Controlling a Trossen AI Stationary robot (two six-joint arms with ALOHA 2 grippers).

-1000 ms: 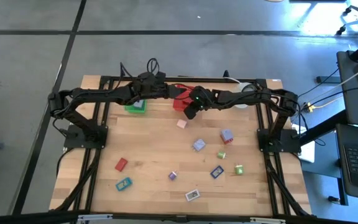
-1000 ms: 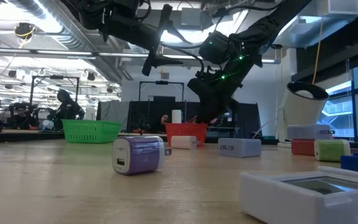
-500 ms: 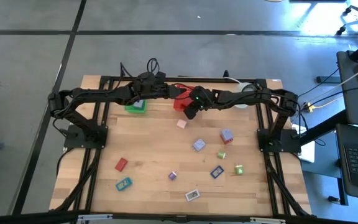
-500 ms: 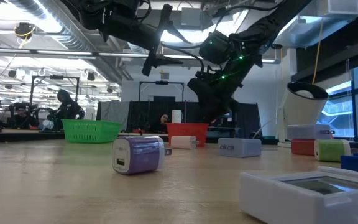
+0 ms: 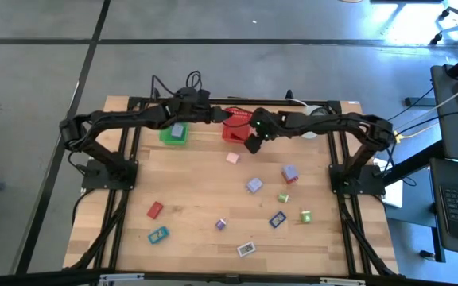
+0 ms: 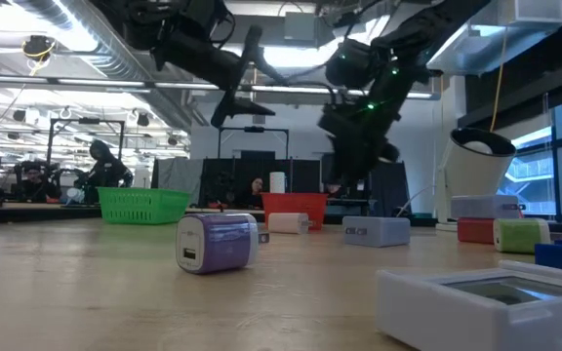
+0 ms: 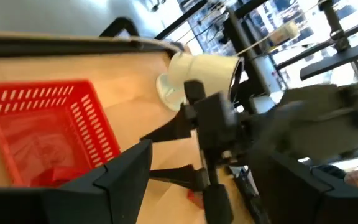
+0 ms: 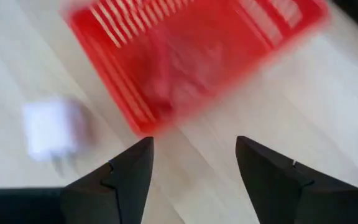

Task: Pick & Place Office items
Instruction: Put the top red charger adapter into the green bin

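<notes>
Seen from above, both arms reached toward the upper middle of the frame, over the far edge of the wooden counter [image 5: 189, 183]. The right tool [image 5: 252, 144] hung just right of the red basket [image 5: 234, 127]; its wrist camera showed its two dark fingers [image 8: 114, 180] spread apart with nothing between them, the red basket and a white block [image 8: 50, 129] on the wood beyond. The left tool [image 5: 214, 117] sat at the basket's upper left, between it and the green basket [image 5: 173, 133]. Its own fingers [image 7: 120, 171] were also parted and empty, with the red basket, a white cup-like thing [image 7: 197, 74] and the other arm ahead of them.

The office items lay loose on the counter, none held. A pale pink block [image 5: 232, 158] sat just below the red basket. Right of centre were two lavender blocks [image 5: 254, 185] [image 5: 290, 174], a small green piece [image 5: 283, 198], a blue flat piece [image 5: 277, 220] and another green block [image 5: 305, 216]. A small purple block [image 5: 221, 225] and a white flat piece [image 5: 246, 249] lay lower in the frame. At lower left were a red block [image 5: 155, 210] and a teal flat piece [image 5: 158, 235].

From counter height, the small purple block [image 6: 218, 242] stood near, a white flat piece [image 6: 491, 302] at lower right.
</notes>
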